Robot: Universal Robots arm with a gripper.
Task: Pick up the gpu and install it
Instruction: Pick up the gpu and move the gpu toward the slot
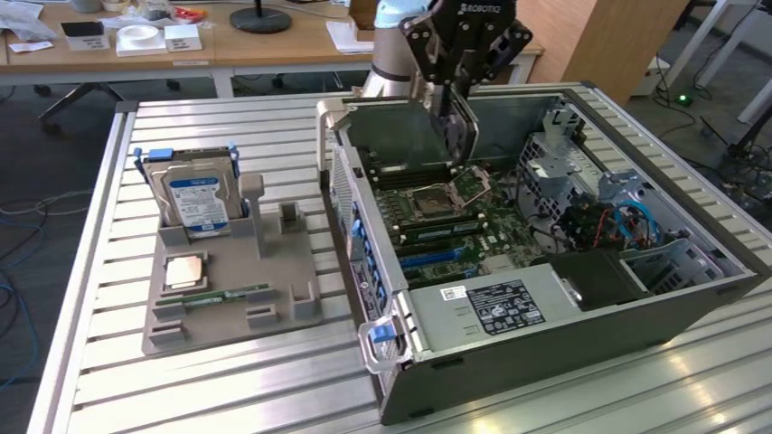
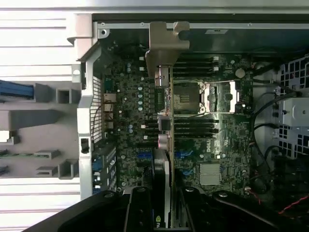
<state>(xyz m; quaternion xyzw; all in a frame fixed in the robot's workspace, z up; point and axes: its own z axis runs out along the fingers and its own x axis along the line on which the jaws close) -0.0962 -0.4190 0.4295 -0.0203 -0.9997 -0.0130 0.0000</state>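
Observation:
My gripper [image 1: 455, 89] hangs over the open computer case [image 1: 362, 181] and is shut on the gpu [image 1: 460, 136]. The gpu is a thin dark card held upright, its lower edge still well above the motherboard [image 1: 465, 237]. From the wrist the gpu [image 2: 165, 121] appears edge-on between the black fingers [image 2: 140, 210]. Its metal end bracket [image 2: 164, 43] is at the end farthest from the gripper [image 2: 165, 205], and the CPU socket [image 2: 193, 96] lies beside the card. Blue expansion slots [image 1: 428, 259] sit nearer the front of the board.
A grey holder tray [image 1: 230, 316] stands on the slatted table at the exterior view's left, carrying a silver hard drive [image 1: 199, 203], a CPU chip [image 1: 183, 271] and a green RAM stick [image 1: 227, 295]. Inside the case are a power supply [image 1: 507, 303] and cables [image 1: 603, 221].

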